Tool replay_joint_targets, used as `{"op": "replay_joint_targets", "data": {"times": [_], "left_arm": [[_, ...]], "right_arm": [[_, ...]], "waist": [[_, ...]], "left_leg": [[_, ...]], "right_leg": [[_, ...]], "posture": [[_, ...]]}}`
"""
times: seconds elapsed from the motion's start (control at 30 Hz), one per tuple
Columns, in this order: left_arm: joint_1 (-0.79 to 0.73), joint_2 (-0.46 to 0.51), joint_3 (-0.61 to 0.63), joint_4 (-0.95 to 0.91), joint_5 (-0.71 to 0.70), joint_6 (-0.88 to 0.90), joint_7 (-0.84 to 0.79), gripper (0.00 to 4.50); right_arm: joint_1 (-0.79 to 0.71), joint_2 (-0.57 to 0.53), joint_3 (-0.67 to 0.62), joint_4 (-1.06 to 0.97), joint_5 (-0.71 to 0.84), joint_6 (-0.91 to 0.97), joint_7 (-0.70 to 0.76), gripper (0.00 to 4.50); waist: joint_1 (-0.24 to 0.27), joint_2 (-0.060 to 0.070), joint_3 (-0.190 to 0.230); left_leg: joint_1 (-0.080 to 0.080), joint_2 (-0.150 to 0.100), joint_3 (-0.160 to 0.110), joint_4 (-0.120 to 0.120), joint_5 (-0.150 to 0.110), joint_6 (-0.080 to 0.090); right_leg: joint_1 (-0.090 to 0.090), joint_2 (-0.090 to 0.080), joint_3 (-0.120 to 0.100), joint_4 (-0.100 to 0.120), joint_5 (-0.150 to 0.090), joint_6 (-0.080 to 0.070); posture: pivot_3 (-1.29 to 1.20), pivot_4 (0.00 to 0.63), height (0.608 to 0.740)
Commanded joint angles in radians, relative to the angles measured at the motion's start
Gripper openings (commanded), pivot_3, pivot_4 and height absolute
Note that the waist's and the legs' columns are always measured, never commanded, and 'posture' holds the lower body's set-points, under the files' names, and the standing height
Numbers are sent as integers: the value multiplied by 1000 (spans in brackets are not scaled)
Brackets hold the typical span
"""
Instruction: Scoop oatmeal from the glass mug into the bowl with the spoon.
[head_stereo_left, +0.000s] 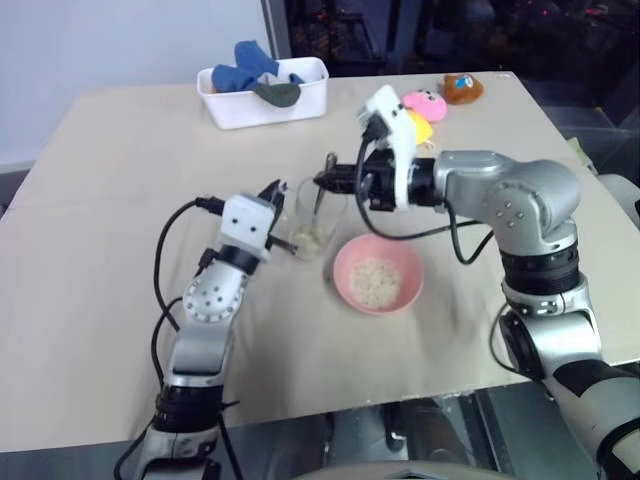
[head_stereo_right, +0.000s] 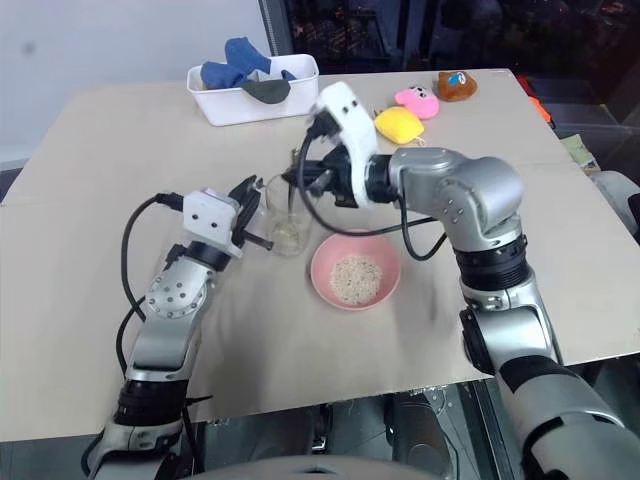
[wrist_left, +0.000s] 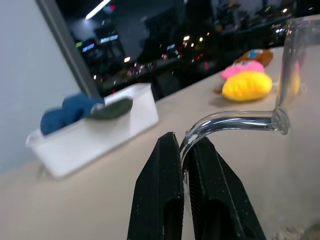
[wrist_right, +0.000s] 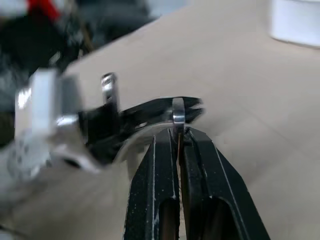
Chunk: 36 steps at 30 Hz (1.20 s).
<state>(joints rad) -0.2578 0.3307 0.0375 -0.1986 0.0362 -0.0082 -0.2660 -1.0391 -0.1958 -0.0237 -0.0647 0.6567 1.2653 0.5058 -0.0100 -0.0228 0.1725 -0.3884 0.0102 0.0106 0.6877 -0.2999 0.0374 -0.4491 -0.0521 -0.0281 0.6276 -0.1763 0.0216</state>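
The spoon (head_stereo_left: 321, 200) stands nearly upright in the glass mug (head_stereo_left: 312, 222), bowl down in oatmeal (head_stereo_left: 308, 240), pinched by the right end effector (head_stereo_left: 325, 181), forearm level. The left end effector (wrist_left: 186, 150) clamps the mug's handle beside the pink bowl (head_stereo_left: 378, 274).

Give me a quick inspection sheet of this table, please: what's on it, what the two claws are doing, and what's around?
Surface: beige table, flat, no spills seen.
Job's things: glass mug with a little oatmeal at its bottom; pink bowl beside it holding more oatmeal; spoon dipping into the mug.
Clutter: white bin with blue and dark cloth items at the far edge; yellow toy, pink toy and brown toy further right.
Grippers: left claw shut on the mug's handle; right claw shut on the spoon's handle.
Cables: black cables looping along both arms.
Surroundings: pale wall and dark window beyond the table.
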Motion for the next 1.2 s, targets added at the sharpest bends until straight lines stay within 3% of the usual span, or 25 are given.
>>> {"op": "replay_joint_targets", "data": {"times": [0.03,0.2,0.47,0.8,1.2], "left_arm": [[-39,16,-5,17,5,-62,-16,85],[-59,21,-28,8,22,-62,-31,85],[-117,-9,-120,-187,78,130,-42,85],[-87,23,-112,-98,51,57,-92,85],[-28,21,-67,58,9,-116,-93,85]], "right_arm": [[-66,45,-188,31,50,89,-124,0],[-119,81,-401,57,76,189,-272,0],[-144,108,-640,-22,104,344,-413,0],[-125,140,-777,-78,258,349,-616,0],[-83,102,-800,-78,464,349,-792,0]], "waist": [[-1,0,0],[0,0,0],[0,0,0],[-3,1,0],[-4,1,0]], "left_leg": [[0,0,0,0,1,-1],[-4,0,0,0,1,-2],[-8,-1,0,0,1,-2],[-5,0,0,0,1,-1],[-5,0,4,0,1,-1]], "right_leg": [[0,0,0,0,0,0],[-3,0,-1,-1,0,0],[-3,0,-3,-1,1,2],[-3,2,-1,-1,1,1],[-3,1,0,-1,1,1]], "posture": [[0,150,740],[0,150,740],[0,150,740],[0,150,740],[0,150,740]]}}
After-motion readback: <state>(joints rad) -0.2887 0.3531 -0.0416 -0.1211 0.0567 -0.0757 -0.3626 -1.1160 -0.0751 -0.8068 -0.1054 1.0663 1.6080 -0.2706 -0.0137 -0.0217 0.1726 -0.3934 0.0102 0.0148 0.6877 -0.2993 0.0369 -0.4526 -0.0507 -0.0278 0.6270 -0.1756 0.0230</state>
